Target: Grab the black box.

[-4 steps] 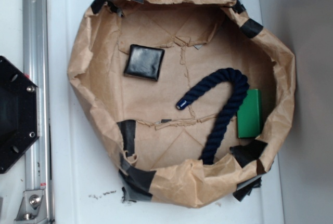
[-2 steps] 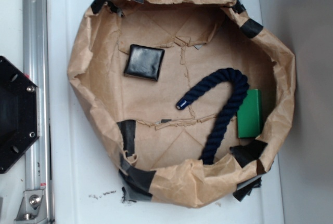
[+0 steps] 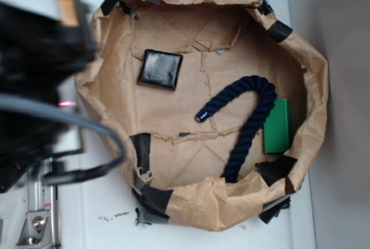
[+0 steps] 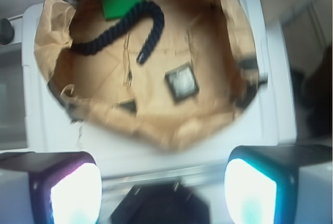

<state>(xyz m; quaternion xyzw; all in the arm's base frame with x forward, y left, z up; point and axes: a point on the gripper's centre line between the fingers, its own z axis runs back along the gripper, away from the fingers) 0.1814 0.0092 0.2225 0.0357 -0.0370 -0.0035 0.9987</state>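
the gripper (image 4: pixel 164 182) hangs spread and empty outside the paper bin (image 3: pixel 312 87); the black box (image 3: pixel 160 69) lies inside, untouched

black box (image 3: pixel 160 69) in paper basin (image 3: pixel 199 203), blurred arm (image 3: pixel 40 81)

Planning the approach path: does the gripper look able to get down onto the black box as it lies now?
Probably yes. The black box lies alone and flat on the paper nest's floor, apart from the rope, nothing over it. The gripper, jaws wide apart, is outside the rim.

Blurred arm (image 3: pixel 40 70), pincer (image 4: pixel 164 187) cropped.
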